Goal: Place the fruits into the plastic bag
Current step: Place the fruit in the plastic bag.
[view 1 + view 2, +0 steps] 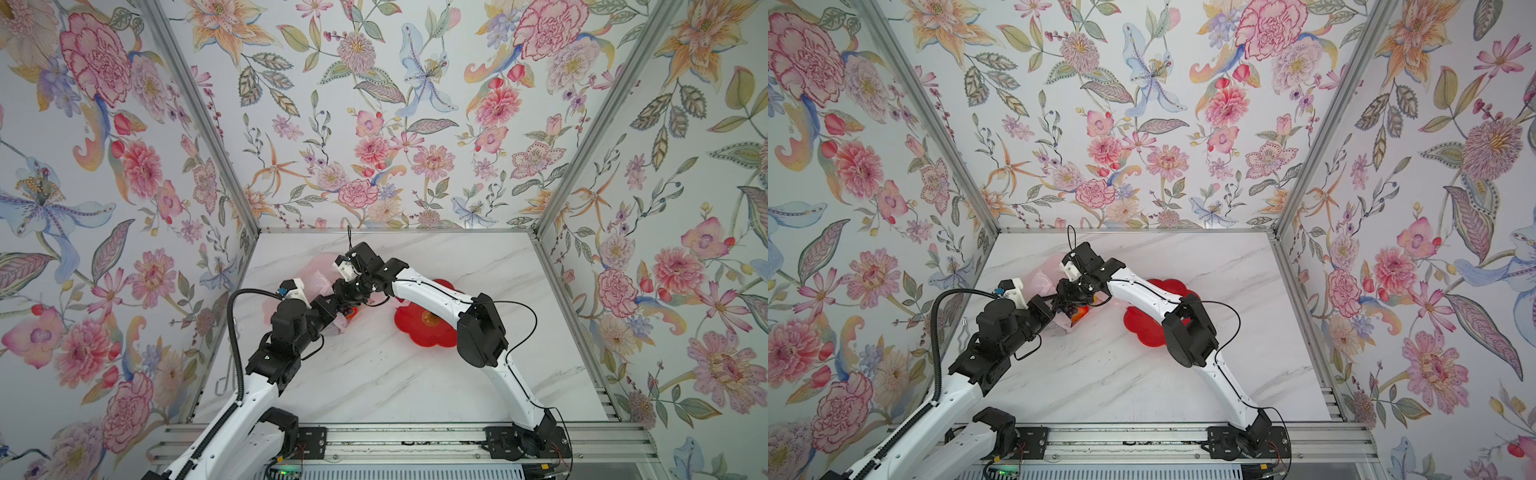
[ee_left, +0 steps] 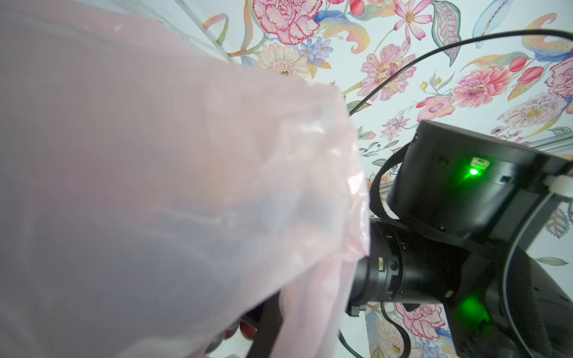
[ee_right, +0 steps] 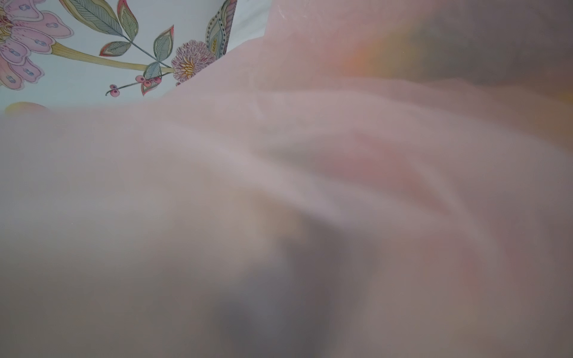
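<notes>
Where the two arms meet over the left-centre of the counter (image 1: 374, 374), the bag (image 1: 312, 272) lies bunched beneath them, pale pink and partly hidden in both top views. The left arm (image 1: 253, 399) comes up from the near rail (image 1: 399, 446) and bends at its black elbow. Its wrist runs inward, so the left fingers (image 1: 337, 303) point toward the middle at the bag's near edge. They are closed. In the left wrist view the bag (image 2: 155, 186) drapes over them and hides the tips, so whether they pinch it cannot be told.

The right arm (image 1: 432, 295) stands up from the right end of the rail to a high elbow. Its white forearm stretches leftward across the red plate (image 1: 419, 332). The wrist folds over and turns the right fingers (image 1: 351, 296) downward onto the bag, just beside the left ones. Their opening cannot be told: in the top views they are a dark tangle, and the right wrist view is filled with the blurred pink bag (image 3: 279, 155).

An orange fruit (image 1: 1082, 314) shows just under the two sets of fingers, against the bag. Whether it is inside or at the edge is unclear. In the left wrist view a few dark-red rounds (image 2: 248, 328), glossy and small, peep out below the bag.
</notes>
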Robot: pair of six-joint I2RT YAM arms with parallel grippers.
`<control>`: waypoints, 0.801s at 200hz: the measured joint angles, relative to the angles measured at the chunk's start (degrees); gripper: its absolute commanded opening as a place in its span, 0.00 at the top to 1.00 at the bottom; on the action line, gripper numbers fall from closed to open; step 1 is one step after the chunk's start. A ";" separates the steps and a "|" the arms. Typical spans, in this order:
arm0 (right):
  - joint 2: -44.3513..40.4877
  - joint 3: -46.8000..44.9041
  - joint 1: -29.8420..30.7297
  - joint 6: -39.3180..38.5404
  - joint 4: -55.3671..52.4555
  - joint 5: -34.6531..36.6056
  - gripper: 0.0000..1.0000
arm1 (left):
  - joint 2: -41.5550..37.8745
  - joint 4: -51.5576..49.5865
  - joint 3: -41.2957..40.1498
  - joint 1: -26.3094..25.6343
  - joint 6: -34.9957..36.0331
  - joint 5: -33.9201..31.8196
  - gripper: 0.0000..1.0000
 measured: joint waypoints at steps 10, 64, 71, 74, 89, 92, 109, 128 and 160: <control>2.34 2.86 -0.17 0.81 -0.07 -1.27 0.55 | -0.09 -0.28 0.00 0.11 -0.20 -0.22 1.00; 12.22 13.92 0.48 5.60 1.40 -8.35 0.01 | -1.49 0.74 0.00 0.15 -0.61 0.70 1.00; 12.28 13.94 0.61 5.79 1.44 -8.85 0.01 | -1.81 0.74 0.00 0.15 -0.63 0.68 1.00; 12.28 13.94 0.61 5.88 1.49 -8.98 0.01 | -1.95 0.74 0.00 0.15 -0.61 0.68 1.00; 12.26 13.94 0.66 5.97 2.05 -9.68 0.01 | -2.60 0.74 -0.02 0.15 -0.61 0.68 1.00; 12.26 13.94 0.66 5.97 2.14 -9.79 0.01 | -2.69 0.74 -0.02 0.15 -0.63 0.68 1.00; 12.26 13.84 0.48 6.01 2.19 -9.86 0.01 | -3.04 0.72 -0.02 0.15 -0.63 0.68 1.00; 11.69 12.70 -0.11 5.92 2.19 -9.60 0.01 | -3.08 0.68 -0.04 0.15 -0.63 0.66 1.00; 9.55 11.67 -2.05 4.61 1.01 -6.23 0.01 | -3.91 -0.39 -0.09 0.28 -0.61 0.63 1.00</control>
